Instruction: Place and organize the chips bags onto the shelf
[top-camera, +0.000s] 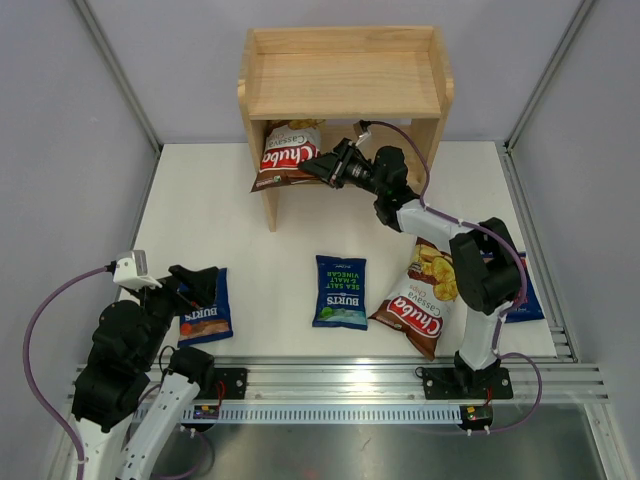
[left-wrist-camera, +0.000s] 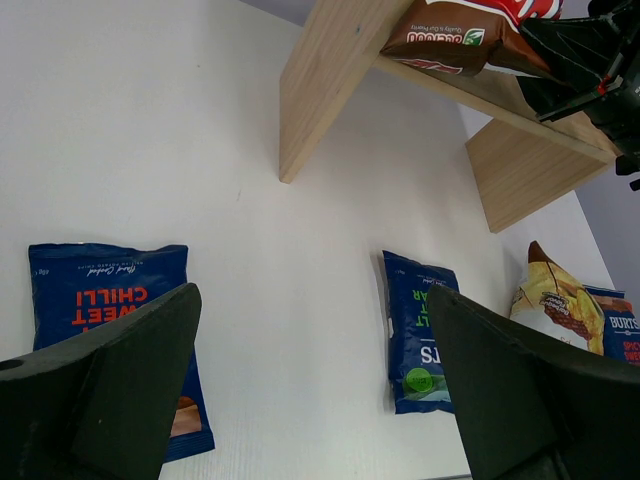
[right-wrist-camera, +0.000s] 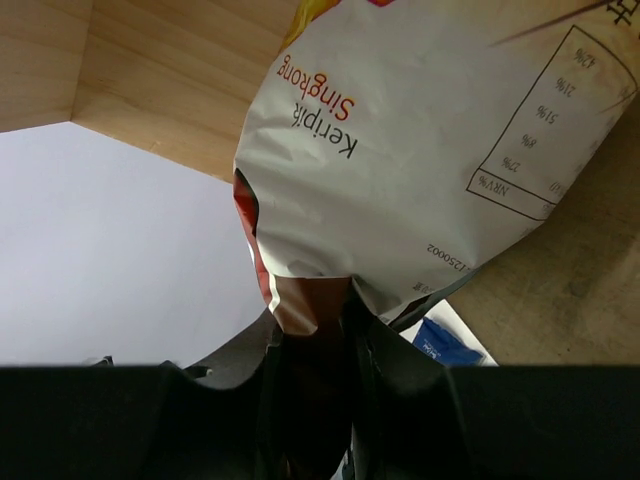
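Note:
A brown-and-white Chuba chips bag (top-camera: 285, 155) stands tilted in the lower tier of the light wooden shelf (top-camera: 345, 85). My right gripper (top-camera: 318, 165) is shut on that bag's brown edge; the right wrist view shows the bag (right-wrist-camera: 420, 150) pinched in the gripper (right-wrist-camera: 315, 340). A second Chuba bag (top-camera: 420, 295) lies on the table by the right arm. One blue Burts bag (top-camera: 340, 290) lies at the table's middle. Another Burts bag (top-camera: 205, 312) lies at the left, and my left gripper (top-camera: 195, 285) hovers over it, open and holding nothing (left-wrist-camera: 315, 400). A third Burts bag (top-camera: 527, 298) shows partly behind the right arm.
The shelf's top tier (top-camera: 345, 80) has a raised rim. Grey walls close in the white table (top-camera: 250, 240) on three sides. A metal rail (top-camera: 400, 380) with both arm bases runs along the near edge.

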